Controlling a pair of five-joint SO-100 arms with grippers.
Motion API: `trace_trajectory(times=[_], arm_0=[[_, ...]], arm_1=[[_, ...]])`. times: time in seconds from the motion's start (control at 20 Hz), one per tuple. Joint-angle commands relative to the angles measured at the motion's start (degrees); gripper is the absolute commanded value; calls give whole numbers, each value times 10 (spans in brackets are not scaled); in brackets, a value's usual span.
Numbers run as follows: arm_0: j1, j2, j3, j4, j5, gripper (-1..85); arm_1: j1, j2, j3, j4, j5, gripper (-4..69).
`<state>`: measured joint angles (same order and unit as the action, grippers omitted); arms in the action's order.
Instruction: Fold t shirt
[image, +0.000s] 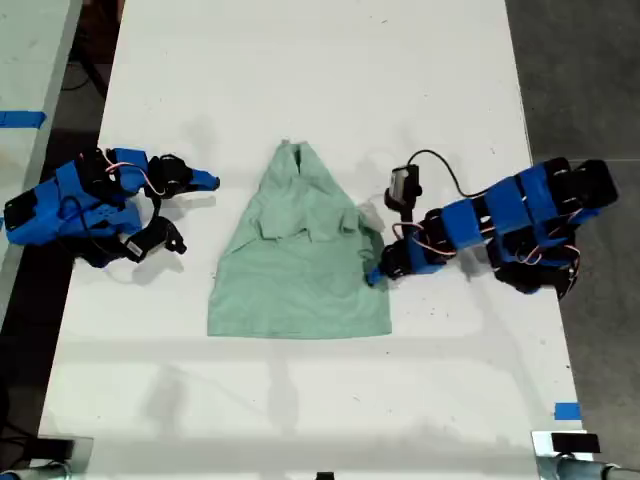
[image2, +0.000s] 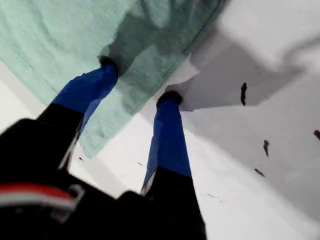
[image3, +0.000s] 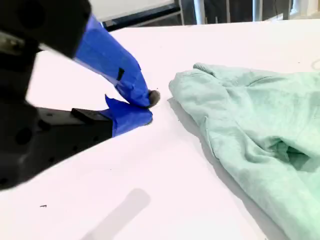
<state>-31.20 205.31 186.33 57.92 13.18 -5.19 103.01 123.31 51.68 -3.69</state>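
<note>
Our first hand (image2: 137, 80) straddled the t shirt (image: 300, 250) edge, jaws apart; our second hand (image3: 145, 107) rested closed on the white desk (image: 300, 400).

White table (image: 300, 80); blue tape (image: 567, 411) near its exterior-view right edge.

Lab; taped white table (image: 300, 60)

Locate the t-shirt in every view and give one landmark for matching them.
Exterior view: the t-shirt lies mid-table between the arms.
First wrist view: its hem edge lies at my first gripper, open.
Second wrist view: it lies beyond my second gripper.
Shared landmark: the white table.
</note>
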Motion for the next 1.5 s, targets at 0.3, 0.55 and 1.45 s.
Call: trace_trajectory(times=[0.3,0.55,1.45], arm_0=[[1,5,24,-1,4,-3],[-1,5,24,-1,4,-3],[-3,5,24,-1,4,-3]], arm_1=[[-2,-4,-48,8,-11,-11],[47,156,-54,124,-42,-11],[11,-269,-679,279,-176,290]])
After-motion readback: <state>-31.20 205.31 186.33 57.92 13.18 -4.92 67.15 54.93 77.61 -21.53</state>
